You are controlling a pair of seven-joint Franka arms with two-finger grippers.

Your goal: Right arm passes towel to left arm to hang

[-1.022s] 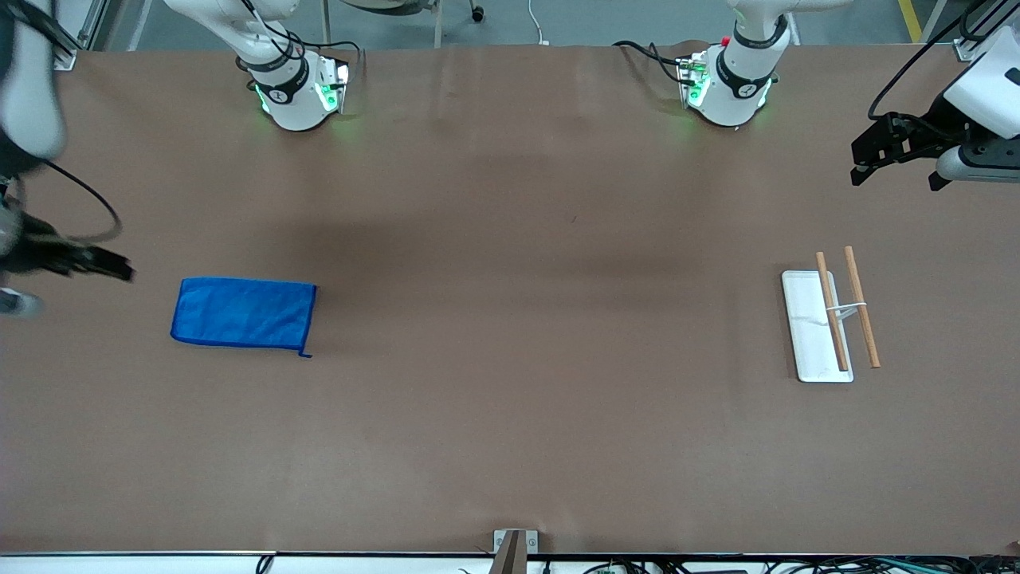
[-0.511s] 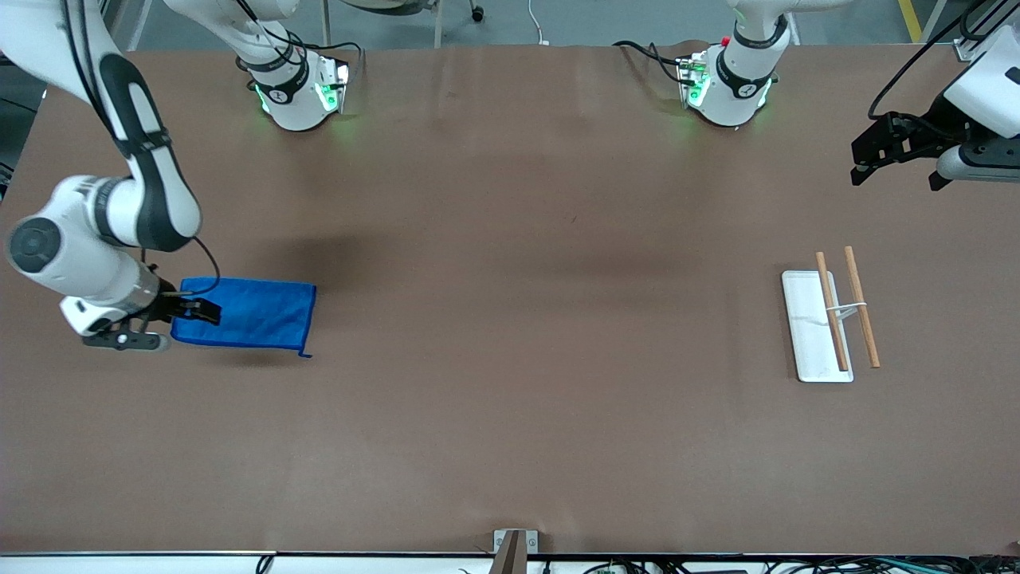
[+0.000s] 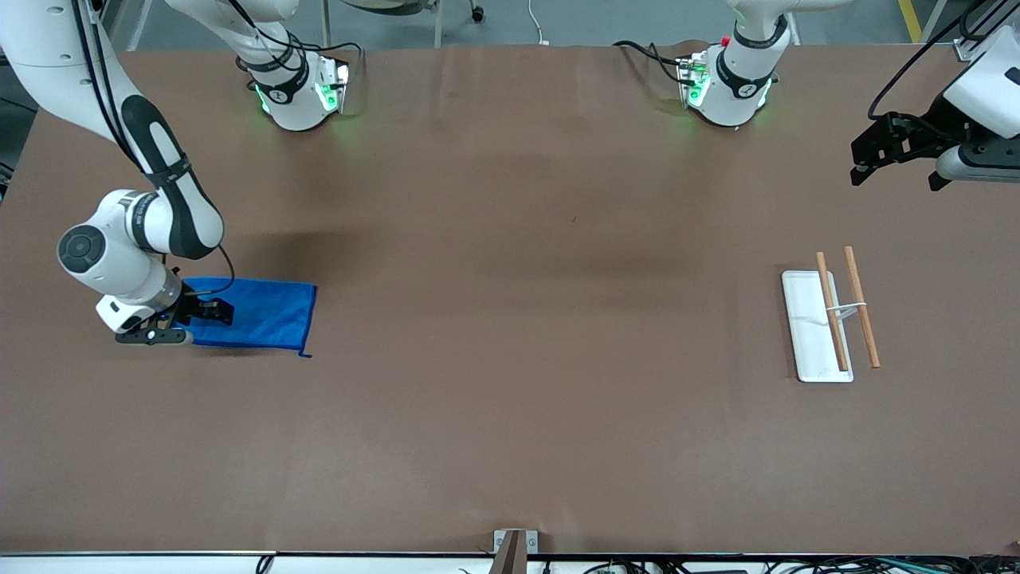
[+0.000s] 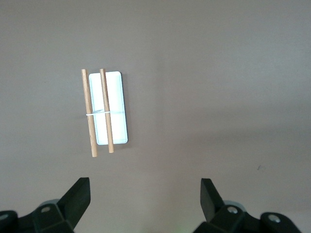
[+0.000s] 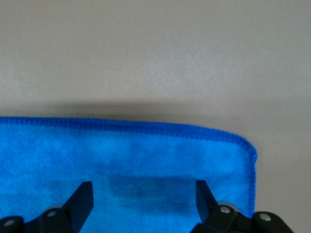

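Note:
The bright blue towel [image 3: 263,315] lies flat on the brown table toward the right arm's end. My right gripper [image 3: 213,312] is low over the towel's short end. It is open, and both fingers are above the cloth. In the right wrist view the towel [image 5: 121,155] fills the lower half, with its stitched edge and a rounded corner showing. The right gripper [image 5: 143,193] there is open and holds nothing. My left gripper [image 3: 894,177] waits open and empty, up in the air at the left arm's end of the table. It also shows in the left wrist view [image 4: 144,193].
A white rack base [image 3: 806,335] with two wooden rods [image 3: 862,307] stands toward the left arm's end. It also shows in the left wrist view [image 4: 117,131]. Both arm bases glow green at the table's edge farthest from the front camera.
My right arm has swung in from off the table's end and come down over the towel's short end. The towel and the left arm have not moved.

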